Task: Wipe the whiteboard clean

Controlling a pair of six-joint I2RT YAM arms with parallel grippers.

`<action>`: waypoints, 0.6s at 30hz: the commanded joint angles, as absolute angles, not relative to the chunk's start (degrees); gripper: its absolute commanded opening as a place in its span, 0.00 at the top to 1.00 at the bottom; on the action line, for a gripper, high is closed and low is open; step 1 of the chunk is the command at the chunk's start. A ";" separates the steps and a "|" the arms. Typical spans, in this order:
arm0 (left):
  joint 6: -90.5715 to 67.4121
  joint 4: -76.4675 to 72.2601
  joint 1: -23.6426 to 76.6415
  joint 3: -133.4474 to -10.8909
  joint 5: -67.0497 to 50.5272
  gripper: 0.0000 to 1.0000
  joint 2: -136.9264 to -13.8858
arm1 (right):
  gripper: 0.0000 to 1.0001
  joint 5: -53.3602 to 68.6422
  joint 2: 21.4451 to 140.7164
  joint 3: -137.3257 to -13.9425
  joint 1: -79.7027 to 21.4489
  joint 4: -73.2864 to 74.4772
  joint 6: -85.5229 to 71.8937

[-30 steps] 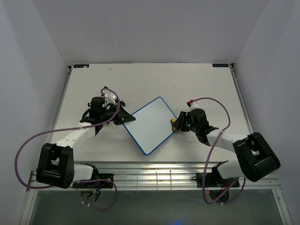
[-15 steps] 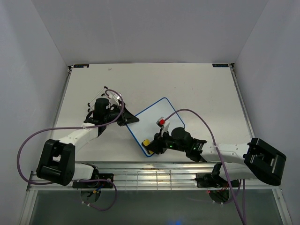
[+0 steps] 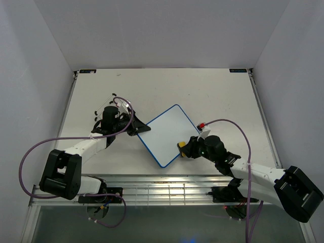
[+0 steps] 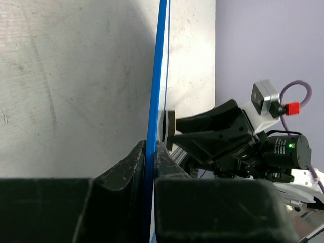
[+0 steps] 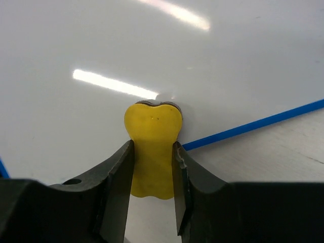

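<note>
– The whiteboard (image 3: 164, 135), seen from above: where is it?
– Held tilted over the table (image 3: 202, 91), about midway between the left and right edges and closer to the near edge than the far one. It sits cornerwise, one corner pointing at the near edge, its face glossy white inside the blue frame.
– And the claws there?
– The left gripper (image 3: 135, 129) is at the board's left corner. The right gripper (image 3: 183, 148) is at the edge facing the near right corner of the table, with a yellow eraser (image 3: 180, 146) at its tip.
– Left wrist camera?
– The whiteboard (image 4: 157, 76) shows edge-on as a thin blue line over the table (image 4: 76, 76). The left gripper (image 4: 150, 152) is clamped on that frame, one finger on each side. Beyond it the eraser (image 4: 171, 129) touches the board, with the right arm's black body behind it.
– Right wrist camera?
– The right gripper (image 5: 153, 148) is pinched on the eraser (image 5: 153, 126), both fingers tight against its yellow sides. The eraser's far end rests on the white face of the whiteboard (image 5: 152, 50), just inside the blue frame, with bare table (image 5: 273, 152) past it
</note>
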State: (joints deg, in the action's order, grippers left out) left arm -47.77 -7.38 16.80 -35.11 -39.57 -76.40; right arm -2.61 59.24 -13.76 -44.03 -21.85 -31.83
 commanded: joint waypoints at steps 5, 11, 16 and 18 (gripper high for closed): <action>-54.31 -6.77 17.84 -31.91 -37.44 1.00 -74.89 | 0.69 12.83 60.55 -12.30 -52.98 -30.67 -24.79; -55.19 -7.29 17.84 -32.17 -37.62 1.00 -75.06 | 0.70 10.81 66.43 -18.17 -64.15 -32.61 -29.00; -55.11 -7.12 17.84 -32.87 -38.06 1.00 -74.71 | 0.70 10.46 66.98 -20.39 -68.99 -33.22 -30.23; -54.32 -6.59 17.84 -33.22 -37.97 1.00 -74.27 | 0.70 8.79 63.56 -20.83 -68.47 -30.60 -29.27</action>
